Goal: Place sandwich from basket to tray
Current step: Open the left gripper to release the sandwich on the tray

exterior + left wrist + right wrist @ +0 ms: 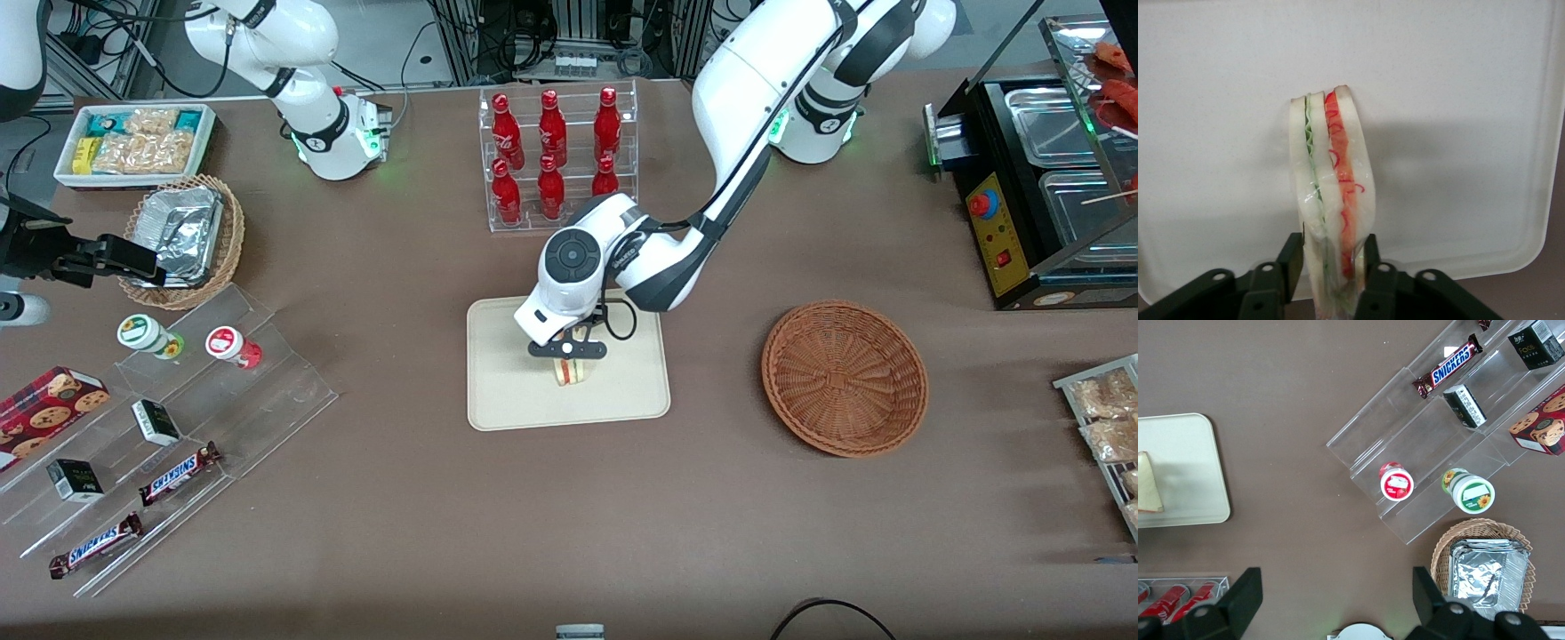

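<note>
My gripper (569, 349): I am hovering low over the tray (507, 391), near its middle, with my wrist pointing straight down.
My jaws: I am keeping them narrow, pinching the sandwich (1331, 193) between my two black fingers (1290, 261), one pad on each bread face.
Sandwich: I am holding it upright on edge by one end; its green and red-orange filling layers are facing my wrist camera, and its free end is reaching out over the cream tray surface (1451, 133). In the front view it is showing just below my fingers (570, 371). Whether its lower edge is touching the tray I cannot tell.
Tray: it is lying flat on the brown table (569, 533), at 6 o'clock from the rack of red bottles (556, 156).
Basket (845, 378): it is sitting well apart from the tray, toward my arm's end of the table, at 3 o'clock from the tray in the front view.
</note>
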`<act>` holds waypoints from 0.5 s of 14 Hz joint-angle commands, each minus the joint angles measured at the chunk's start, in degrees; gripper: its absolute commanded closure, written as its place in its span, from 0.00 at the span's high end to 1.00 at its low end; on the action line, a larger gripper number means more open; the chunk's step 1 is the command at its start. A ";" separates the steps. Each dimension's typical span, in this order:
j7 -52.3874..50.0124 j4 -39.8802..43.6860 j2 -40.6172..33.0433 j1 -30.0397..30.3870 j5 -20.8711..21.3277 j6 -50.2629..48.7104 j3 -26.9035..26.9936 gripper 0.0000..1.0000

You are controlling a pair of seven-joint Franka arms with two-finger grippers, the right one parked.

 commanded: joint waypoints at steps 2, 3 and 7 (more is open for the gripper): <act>-1.03 1.49 -2.17 0.09 0.25 -0.70 0.34 1.00; -1.21 1.40 -3.49 0.27 0.16 -0.88 0.60 1.00; -0.86 0.88 -11.30 3.94 -0.19 -7.54 0.87 1.00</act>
